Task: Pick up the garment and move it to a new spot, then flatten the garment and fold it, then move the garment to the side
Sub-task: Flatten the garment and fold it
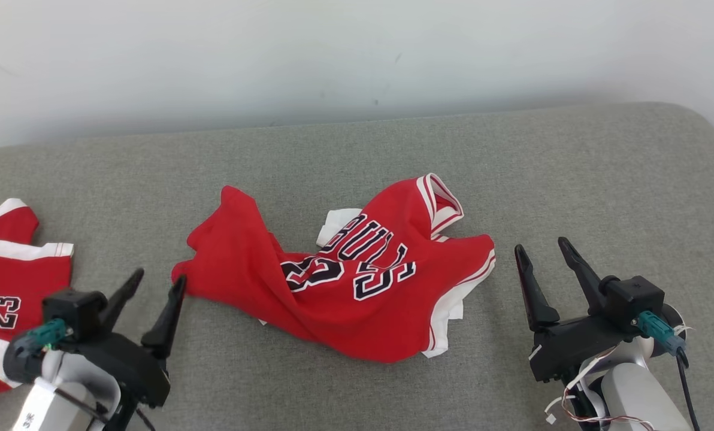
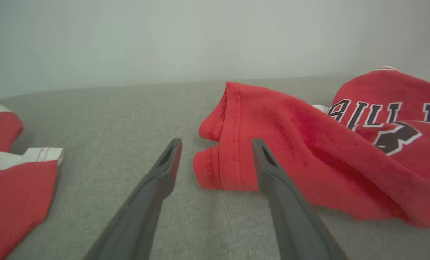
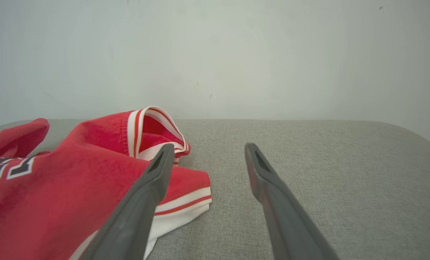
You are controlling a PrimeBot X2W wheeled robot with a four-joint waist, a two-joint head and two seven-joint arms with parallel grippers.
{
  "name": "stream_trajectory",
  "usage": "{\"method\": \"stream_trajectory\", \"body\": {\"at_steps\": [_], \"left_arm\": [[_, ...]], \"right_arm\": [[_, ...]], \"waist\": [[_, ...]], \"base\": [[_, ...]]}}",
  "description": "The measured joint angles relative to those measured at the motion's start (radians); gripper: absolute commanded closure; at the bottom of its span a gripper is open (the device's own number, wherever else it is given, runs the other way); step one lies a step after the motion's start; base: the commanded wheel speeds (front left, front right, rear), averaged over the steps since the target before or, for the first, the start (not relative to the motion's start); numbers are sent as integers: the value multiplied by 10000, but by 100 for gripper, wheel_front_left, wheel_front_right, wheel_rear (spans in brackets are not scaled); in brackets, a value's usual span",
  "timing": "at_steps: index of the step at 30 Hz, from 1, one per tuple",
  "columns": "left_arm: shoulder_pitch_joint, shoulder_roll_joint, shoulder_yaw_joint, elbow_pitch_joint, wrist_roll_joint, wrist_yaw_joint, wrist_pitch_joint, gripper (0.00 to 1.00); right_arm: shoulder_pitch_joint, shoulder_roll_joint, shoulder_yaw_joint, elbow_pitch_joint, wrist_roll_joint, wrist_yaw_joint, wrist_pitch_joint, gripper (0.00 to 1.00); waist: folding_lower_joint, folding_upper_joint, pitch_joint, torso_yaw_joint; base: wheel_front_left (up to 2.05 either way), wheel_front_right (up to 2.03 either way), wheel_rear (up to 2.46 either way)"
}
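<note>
Grey surface [image 1: 572, 179] is carrying the crumpled jersey [image 1: 333, 305] around its middle; my jaws are gaping empty either side, and I'm favouring low pinches on opposite edges.

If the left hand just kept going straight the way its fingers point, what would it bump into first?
Most likely the red jersey: its hemmed corner lies just ahead, between the open fingers of the left hand. How near it is, I can't tell exactly.
</note>
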Motion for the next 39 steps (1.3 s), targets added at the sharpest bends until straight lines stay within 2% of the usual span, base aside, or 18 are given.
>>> {"method": "stream_trajectory", "body": {"at_steps": [3,11,18,25,26,27,28,29,39], "left_arm": [[-76,-174,-173,777,-213,-337,257,0],[-662,-454,-466,2477,-756,-771,698,0],[-1055,-393,-775,3350,-1108,-800,800,0],[-1169,-382,-1505,3331,-1904,-842,1193,0],[-1202,-378,-1536,3277,-2096,-859,1160,3],[-1265,-360,-1632,3279,-2217,-861,1158,50],[-1324,-337,-1732,3315,-2184,-861,1099,67],[-1372,-326,-1785,3361,-2196,-861,1060,100],[-1664,-453,-2711,3413,-2222,-861,548,100]], "right_arm": [[-17,-19,75,-77,-19,0,40,0],[-60,-92,148,-194,-40,0,109,0],[-92,-98,146,-265,-38,0,127,0],[-96,-98,105,-326,-44,0,136,0],[-95,-100,71,-341,-46,0,136,0],[-91,-100,44,-362,-52,0,136,0],[-85,-104,17,-372,-71,0,138,0],[-75,-104,10,-385,-79,0,144,0],[108,-109,-48,-426,-136,0,230,0]], "waist": [[0,0,19,-72],[0,0,143,-446],[0,0,289,-856],[1,1,422,-1069],[1,0,425,-1064],[1,0,422,-1047],[1,0,413,-1027],[1,0,402,-1006],[1,0,106,-612]], "base": [[0,0,0],[0,0,0],[0,0,0],[0,0,0],[0,0,0],[0,0,0],[0,0,0],[0,0,0],[0,0,0]]}}
